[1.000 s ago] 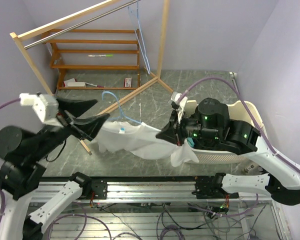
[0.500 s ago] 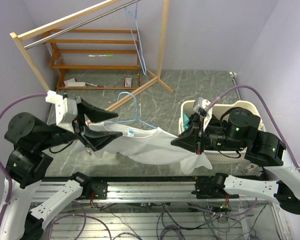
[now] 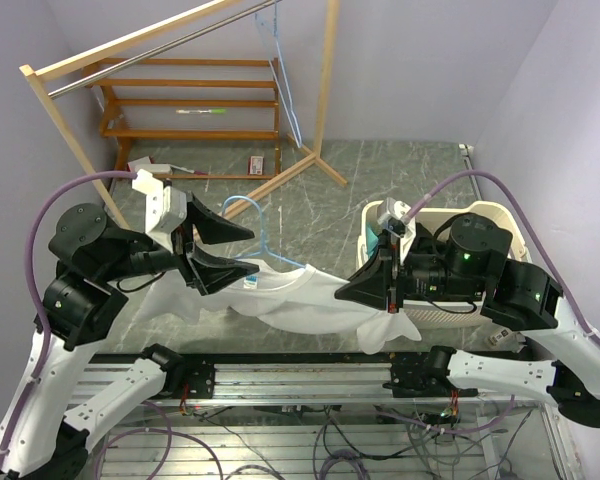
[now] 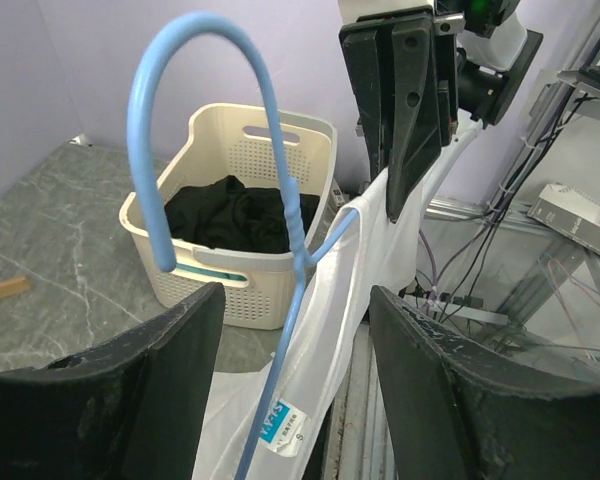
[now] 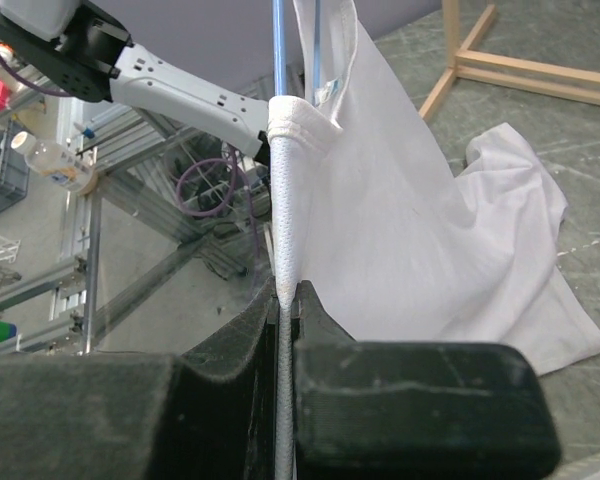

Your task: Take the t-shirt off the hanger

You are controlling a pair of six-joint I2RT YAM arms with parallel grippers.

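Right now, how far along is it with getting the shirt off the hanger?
Done: the hanger is off the rail. In hand: the right gripper pinches the shirt; the left gripper is open around the hanger. Left: the shirt is still threaded on the hanger, not free.

T-shirt (image 3: 310, 310) on hanger (image 4: 295, 215), centre; basket (image 3: 507, 226) right; rack (image 3: 195, 83) behind.
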